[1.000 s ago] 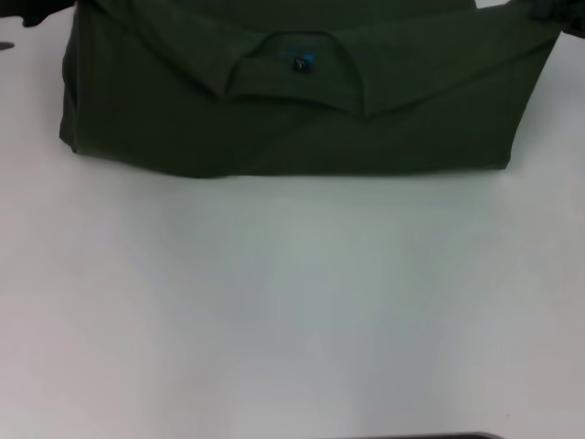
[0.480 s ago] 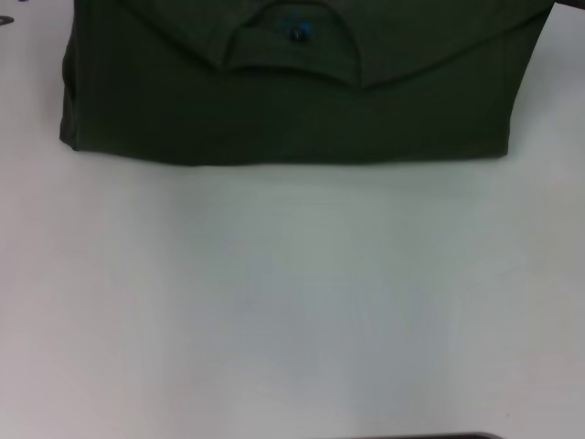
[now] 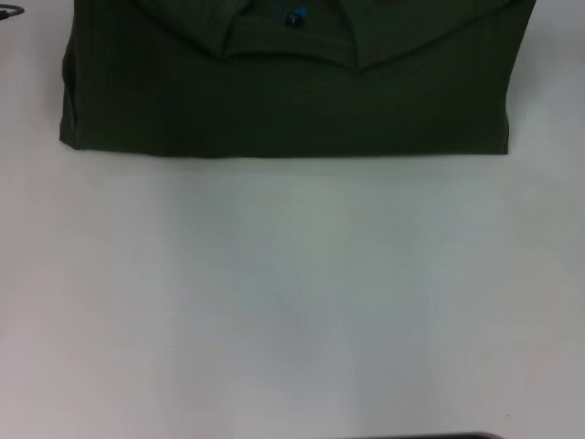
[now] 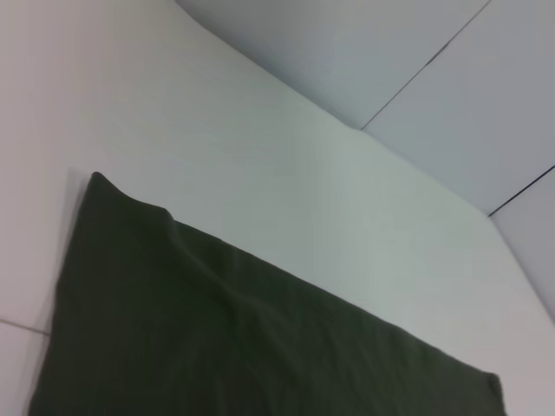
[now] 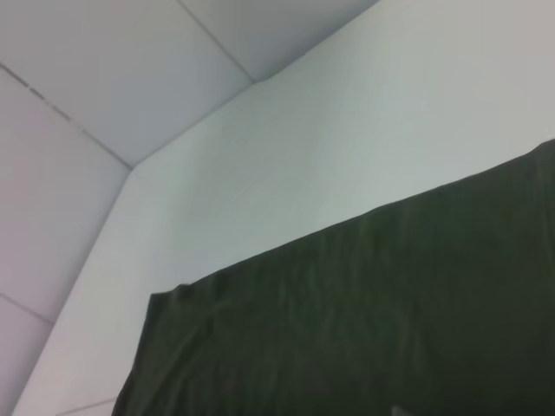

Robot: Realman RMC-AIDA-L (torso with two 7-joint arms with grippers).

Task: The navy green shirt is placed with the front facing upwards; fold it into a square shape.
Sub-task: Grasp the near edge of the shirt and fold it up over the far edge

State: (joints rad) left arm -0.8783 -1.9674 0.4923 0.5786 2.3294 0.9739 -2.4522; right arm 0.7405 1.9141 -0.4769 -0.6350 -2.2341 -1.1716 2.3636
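Note:
The navy green shirt [image 3: 283, 101] lies folded as a wide dark olive band across the far part of the white table [image 3: 292, 302]. Its round collar with the small blue neck label [image 3: 292, 16] sits at the top edge of the head view, facing up. The near edge of the fold runs straight. The "FREE!" lettering is hidden. The left wrist view shows a flat stretch of the shirt [image 4: 225, 338] on the table, and so does the right wrist view [image 5: 364, 321]. Neither gripper shows in any view.
A bit of my left arm's cable shows at the far left edge of the head view. A dark strip [image 3: 430, 436] shows at the table's near edge. Pale wall panels [image 4: 408, 52] stand behind the table.
The collar and the folded upper layer have slid farther from me. The near fold edge has drawn back and straightened. The dark shapes at the shirt's far corners have left the view.

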